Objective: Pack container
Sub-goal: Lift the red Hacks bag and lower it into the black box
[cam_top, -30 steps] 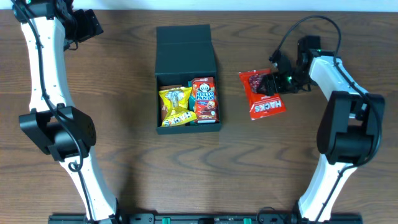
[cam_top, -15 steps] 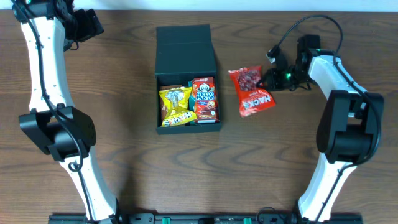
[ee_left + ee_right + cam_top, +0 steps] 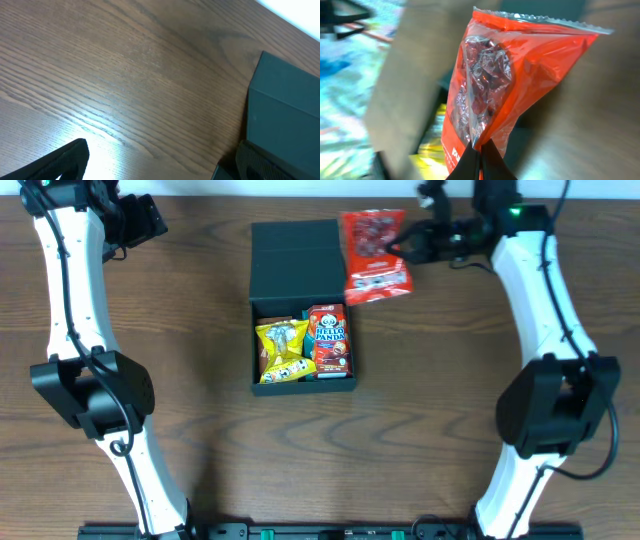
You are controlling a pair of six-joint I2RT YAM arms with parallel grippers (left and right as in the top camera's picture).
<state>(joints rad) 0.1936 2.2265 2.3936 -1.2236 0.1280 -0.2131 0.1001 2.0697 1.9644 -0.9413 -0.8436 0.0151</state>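
The container (image 3: 298,260) is a dark square box mid-table with its flap lid laid open toward the far side. In it lie a yellow packet (image 3: 282,348) and a red Hello Panda box (image 3: 329,338). My right gripper (image 3: 408,246) is shut on the edge of a red Hacks candy bag (image 3: 375,242), which hangs in the air over the lid's right edge. The right wrist view shows the bag (image 3: 515,75) pinched in the gripper (image 3: 480,152). My left gripper (image 3: 150,218) stands open and empty at the far left. Its own view (image 3: 160,165) shows the container's corner (image 3: 285,110).
Dark wood tabletop all round the box. The table's far edge runs just behind the lid and both grippers. Both arm bases stand at the near edge, left (image 3: 95,395) and right (image 3: 555,415).
My right gripper closed on the red bag, lifted it off the table right of the box and carried it left and toward the far side. The left arm stayed still.
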